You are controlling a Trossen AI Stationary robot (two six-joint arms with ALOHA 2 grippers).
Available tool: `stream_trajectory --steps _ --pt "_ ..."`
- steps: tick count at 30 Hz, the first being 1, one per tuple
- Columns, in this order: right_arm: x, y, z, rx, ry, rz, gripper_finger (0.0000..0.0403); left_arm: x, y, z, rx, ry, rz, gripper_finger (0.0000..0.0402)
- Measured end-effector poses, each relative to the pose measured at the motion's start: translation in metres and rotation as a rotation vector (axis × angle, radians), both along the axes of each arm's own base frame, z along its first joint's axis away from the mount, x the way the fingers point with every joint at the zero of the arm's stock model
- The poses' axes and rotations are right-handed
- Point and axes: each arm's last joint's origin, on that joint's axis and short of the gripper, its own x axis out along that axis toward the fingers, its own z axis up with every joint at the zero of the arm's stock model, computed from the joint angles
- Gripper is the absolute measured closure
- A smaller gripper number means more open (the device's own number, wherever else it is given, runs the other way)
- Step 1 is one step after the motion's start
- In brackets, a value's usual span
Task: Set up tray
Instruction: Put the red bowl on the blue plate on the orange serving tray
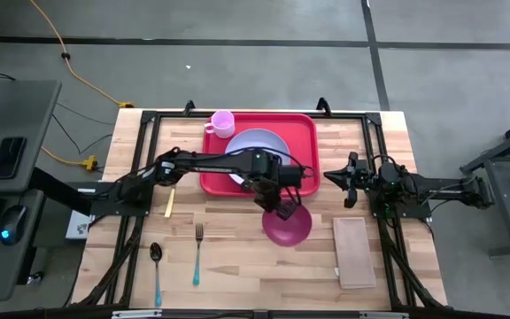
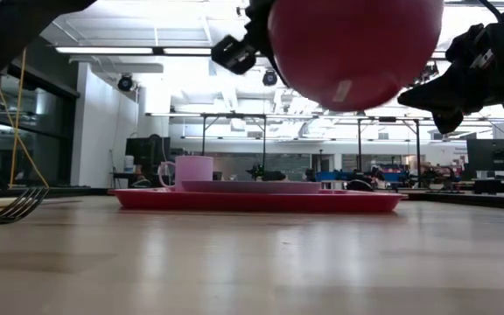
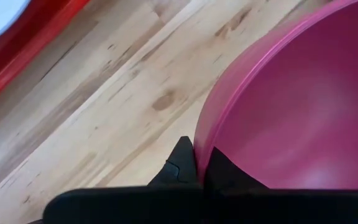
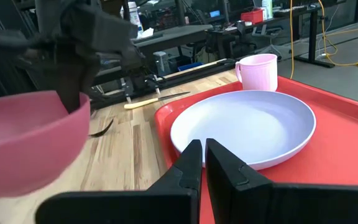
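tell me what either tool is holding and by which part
The left tool pinches the magenta bowl by its rim, lifted off the table. The right tool is shut on nothing.

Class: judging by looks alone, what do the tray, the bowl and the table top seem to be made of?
Tray: likely plastic, smooth uniform red with a moulded rim. Bowl: probably plastic too, thin-walled, even magenta with a soft sheen. Table top: wood, pale planks showing grain and knots.

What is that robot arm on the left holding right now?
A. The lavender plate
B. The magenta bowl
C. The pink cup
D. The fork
B. The left end effector is pinched shut on the rim of the magenta bowl, lifted above the table beside the red tray; the pink cup and lavender plate sit on the tray, and the fork lies on the table.
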Motion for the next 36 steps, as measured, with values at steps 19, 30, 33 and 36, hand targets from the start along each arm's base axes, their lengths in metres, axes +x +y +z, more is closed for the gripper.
stream_trajectory --steps 19,30,33,36 --pt "0.000 0.000 0.000 0.000 0.000 0.000 0.0402 -0.024 0.002 0.029 0.011 0.023 0.021 0.0386" --pt "0.000 0.000 0.000 0.000 0.000 0.000 0.0402 -0.031 0.003 0.034 0.058 0.047 0.028 0.0386" --pt "0.000 0.000 0.000 0.000 0.000 0.000 0.0402 -0.032 0.004 0.034 0.066 0.056 0.031 0.0386" --pt "0.000 0.000 0.000 0.000 0.000 0.000 0.0402 -0.032 0.004 0.034 0.073 0.058 0.029 0.0386"
